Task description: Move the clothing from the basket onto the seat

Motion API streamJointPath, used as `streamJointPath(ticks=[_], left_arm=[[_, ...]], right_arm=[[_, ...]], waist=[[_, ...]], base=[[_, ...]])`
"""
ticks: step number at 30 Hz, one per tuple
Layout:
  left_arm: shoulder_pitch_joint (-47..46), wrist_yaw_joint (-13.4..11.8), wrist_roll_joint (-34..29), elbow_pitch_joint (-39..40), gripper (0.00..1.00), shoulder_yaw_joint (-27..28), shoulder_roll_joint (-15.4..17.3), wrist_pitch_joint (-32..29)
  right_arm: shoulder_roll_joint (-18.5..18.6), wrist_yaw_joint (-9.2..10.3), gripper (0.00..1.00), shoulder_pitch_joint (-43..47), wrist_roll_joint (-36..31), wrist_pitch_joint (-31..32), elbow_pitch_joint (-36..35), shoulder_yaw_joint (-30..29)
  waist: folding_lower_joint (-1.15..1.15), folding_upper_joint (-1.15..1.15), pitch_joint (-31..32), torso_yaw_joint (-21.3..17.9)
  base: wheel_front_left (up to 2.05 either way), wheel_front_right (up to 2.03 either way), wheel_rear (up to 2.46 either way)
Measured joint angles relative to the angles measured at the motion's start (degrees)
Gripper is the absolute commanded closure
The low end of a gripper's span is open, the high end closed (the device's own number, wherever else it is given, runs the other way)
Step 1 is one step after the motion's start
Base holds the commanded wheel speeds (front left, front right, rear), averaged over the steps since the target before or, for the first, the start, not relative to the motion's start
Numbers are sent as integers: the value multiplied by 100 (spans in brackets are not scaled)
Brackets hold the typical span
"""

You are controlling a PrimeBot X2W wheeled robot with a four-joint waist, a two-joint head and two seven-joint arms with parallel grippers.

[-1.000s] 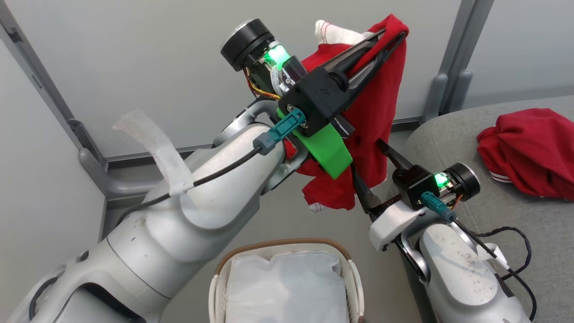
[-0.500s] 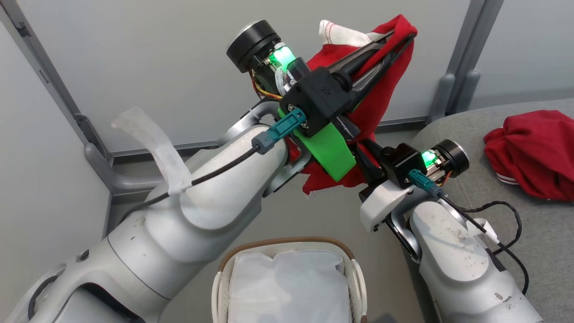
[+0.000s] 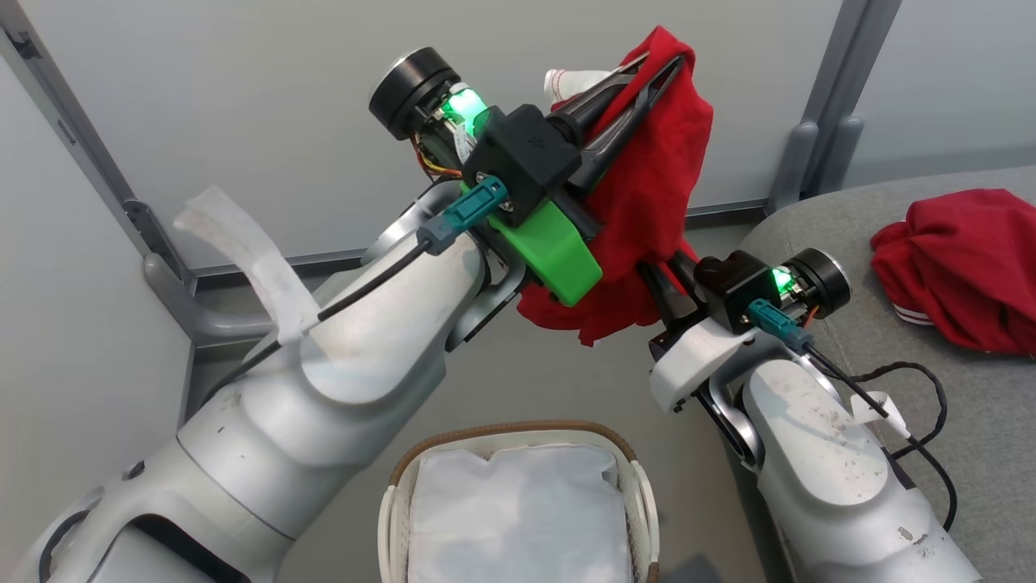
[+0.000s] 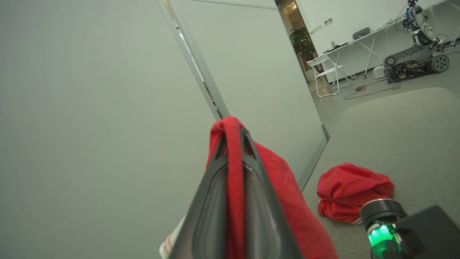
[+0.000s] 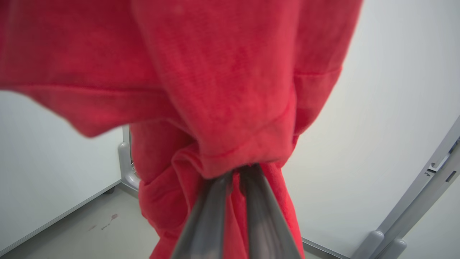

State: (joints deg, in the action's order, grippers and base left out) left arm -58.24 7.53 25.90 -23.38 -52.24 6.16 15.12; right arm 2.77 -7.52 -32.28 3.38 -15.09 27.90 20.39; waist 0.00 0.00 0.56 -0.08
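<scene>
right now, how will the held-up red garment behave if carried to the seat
Likely floppy: the red garment drapes below the left gripper. Probably light, as a thin pinch holds it. Unlikely to slip: the right gripper clamps its lower folds.

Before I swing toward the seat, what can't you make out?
Tips of the right tool: buried behind the held garment in the head view; blurred under bunched cloth in the right wrist view.
Near half of the basket: cut off by the head view's bottom edge.
Right side of the striped garment on the seat: past the head view's edge.
Lower left of the held garment: behind the green mount.
</scene>
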Motion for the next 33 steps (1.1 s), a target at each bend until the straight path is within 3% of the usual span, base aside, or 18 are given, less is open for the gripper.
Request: streamJointPath(ticks=[2, 4, 5, 21, 33], left_arm=[[53, 0, 65, -93, 79, 44, 9, 0], [148, 0, 140, -165, 20, 96, 16, 0], [206, 0, 169, -207, 0, 132, 24, 0], [1844, 0, 178, -526, 0, 1028, 122, 0], [3292, -1, 43, -158, 0, 1529, -116, 0]], right_arm=[[-1, 0, 100, 9, 38, 0, -36, -25], [-1, 0, 100, 44, 88, 0, -85, -82], [0, 0, 100, 66, 104, 0, -109, -123], [2, 0, 100, 244, 187, 0, -400, -854], [0, 0, 100, 559, 166, 0, -671, -1225]], waist=[[0, 0, -15, -21], [0, 0, -29, -39], [0, 0, -37, -47], [0, 0, -159, -98], [0, 0, -135, -100]], base=[[0, 0, 0], [0, 0, 0], [0, 0, 0], [0, 0, 0], [0, 0, 0]])
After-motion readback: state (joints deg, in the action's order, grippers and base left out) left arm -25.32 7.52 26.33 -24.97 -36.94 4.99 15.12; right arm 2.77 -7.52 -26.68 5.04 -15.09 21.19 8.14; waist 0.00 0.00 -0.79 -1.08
